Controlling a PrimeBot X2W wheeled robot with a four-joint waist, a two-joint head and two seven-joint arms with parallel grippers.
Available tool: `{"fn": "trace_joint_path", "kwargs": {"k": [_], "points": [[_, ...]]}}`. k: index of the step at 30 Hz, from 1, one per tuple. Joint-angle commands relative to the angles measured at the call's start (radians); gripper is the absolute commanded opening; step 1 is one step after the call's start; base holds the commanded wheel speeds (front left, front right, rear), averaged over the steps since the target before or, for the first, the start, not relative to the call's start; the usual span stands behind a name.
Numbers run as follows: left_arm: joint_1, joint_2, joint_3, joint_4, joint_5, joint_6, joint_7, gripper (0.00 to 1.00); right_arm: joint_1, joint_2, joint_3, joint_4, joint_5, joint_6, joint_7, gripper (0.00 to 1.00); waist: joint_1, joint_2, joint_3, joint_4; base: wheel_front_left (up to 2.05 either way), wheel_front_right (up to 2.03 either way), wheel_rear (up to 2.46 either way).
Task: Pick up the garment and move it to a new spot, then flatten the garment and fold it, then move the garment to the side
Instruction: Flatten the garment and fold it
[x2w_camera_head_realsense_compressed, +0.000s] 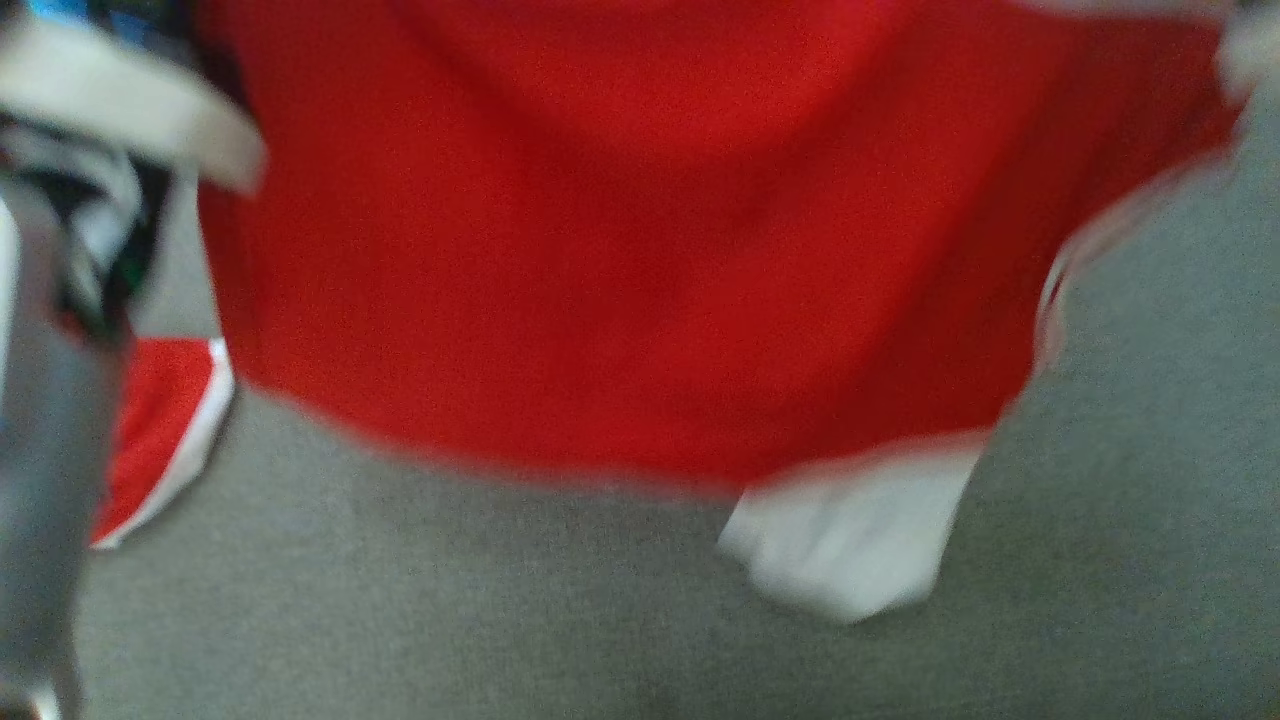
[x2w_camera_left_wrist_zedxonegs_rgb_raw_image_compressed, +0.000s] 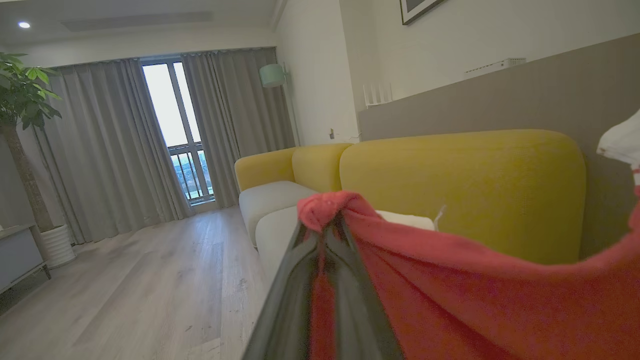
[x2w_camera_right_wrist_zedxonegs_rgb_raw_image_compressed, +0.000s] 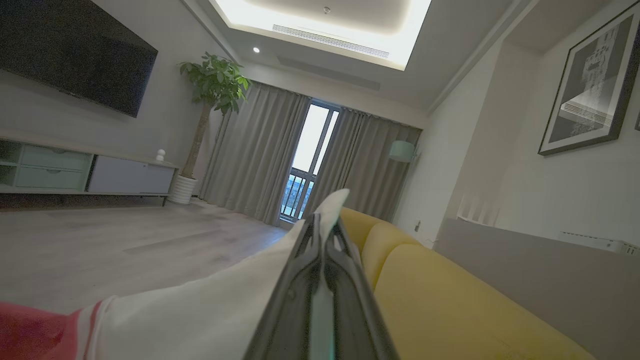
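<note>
garment (x2w_camera_head_realsense_compressed: 620, 250): red top w/ white trim and a white sleeve; held up in the air, spread between both grippers, lower hem above grey fabric surface (x2w_camera_head_realsense_compressed: 450, 620); head view blurred. White sleeve hangs below hem at lower right; red piece w/ white edge at lower left, touching the surface or not, cannot tell
left gripper (x2w_camera_left_wrist_zedxonegs_rgb_raw_image_compressed: 324, 232): fingers pinched together on a bunched red corner of garment; cloth runs off to right of that view
right gripper (x2w_camera_right_wrist_zedxonegs_rgb_raw_image_compressed: 322, 225): fingers pressed tight on white part of garment; white cloth runs to lower left, red beyond it
left forearm (x2w_camera_head_realsense_compressed: 130, 100): pale, upper left of head view
sofa (x2w_camera_left_wrist_zedxonegs_rgb_raw_image_compressed: 465, 190): yellow back, pale seat cushions, behind garment in left wrist view
room: wood floor (x2w_camera_left_wrist_zedxonegs_rgb_raw_image_compressed: 150, 280), grey curtains (x2w_camera_left_wrist_zedxonegs_rgb_raw_image_compressed: 100, 145), potted plant (x2w_camera_right_wrist_zedxonegs_rgb_raw_image_compressed: 215, 85), TV (x2w_camera_right_wrist_zedxonegs_rgb_raw_image_compressed: 75, 55) on wall, framed picture (x2w_camera_right_wrist_zedxonegs_rgb_raw_image_compressed: 590, 85)
</note>
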Motion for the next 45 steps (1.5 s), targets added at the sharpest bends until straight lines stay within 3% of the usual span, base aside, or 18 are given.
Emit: {"fn": "trace_joint_path", "kwargs": {"k": [1, 4, 9, 14, 17, 24, 30, 39, 45], "points": [[-0.147, 0.048, 0.045, 0.023, 0.018, -0.008, -0.027, 0.0, -0.136, -0.019, 0.022, 0.034, 0.005, -0.001, 0.001, 0.0, -0.0004, 0.0, 0.182, 0.003, 0.0, 0.0, 0.0], [-0.339, 0.041, 0.028, 0.185, 0.045, -0.033, -0.089, 0.0, -0.368, -0.007, 0.059, 0.222, -0.014, -0.001, -0.028, 0.0, -0.0004, 0.0, 0.278, 0.008, 0.0, 0.0, 0.0], [-0.606, 0.017, -0.001, 0.461, 0.083, -0.053, -0.228, 0.0, -0.666, 0.027, 0.117, 0.507, -0.099, -0.001, -0.168, 0.0, -0.0004, 0.0, 0.337, 0.023, 0.0, 0.0, 0.0], [-0.748, -0.006, -0.02, 0.674, 0.103, -0.06, -0.381, 0.0, -0.79, 0.083, 0.128, 0.704, -0.159, -0.001, -0.332, 0.0, -0.0004, 0.0, 0.347, 0.021, 0.0, 0.0, 0.0], [-0.773, -0.017, -0.028, 0.736, 0.111, -0.061, -0.444, 0.0, -0.803, 0.1, 0.116, 0.755, -0.181, -0.001, -0.374, 0.0, -0.0004, 0.0, 0.346, 0.02, 0.0, 0.0, 0.0], [-0.754, -0.05, -0.084, 0.862, 0.096, -0.069, -0.514, 0.0, -0.729, 0.137, 0.147, 0.877, -0.181, -0.001, -0.409, 0.0, -0.0004, 0.0, 0.339, 0.022, 0.0, 0.0, 0.0], [-0.592, -0.062, -0.174, 0.846, 0.058, -0.07, -0.521, 0.0, -0.55, 0.119, 0.209, 0.891, -0.1, -0.001, -0.412, 0.0, -0.0004, 0.0, 0.274, 0.04, 0.0, 0.0, 0.0], [-0.216, -0.004, -0.29, 0.736, 0.016, -0.07, -0.522, 0.0, -0.255, 0.051, 0.385, 0.861, 0.112, -0.001, -0.406, 0.0, -0.0004, 0.0, 0.102, 0.047, 0.0, 0.0, 0.0], [-0.014, 0.046, -0.375, 0.675, 0.028, -0.07, -0.522, 0.0, -0.123, -0.035, 0.527, 0.787, 0.272, -0.001, -0.32, 0.0, -0.0004, 0.0, 0.001, 0.044, 0.0, 0.0, 0.0]]}}
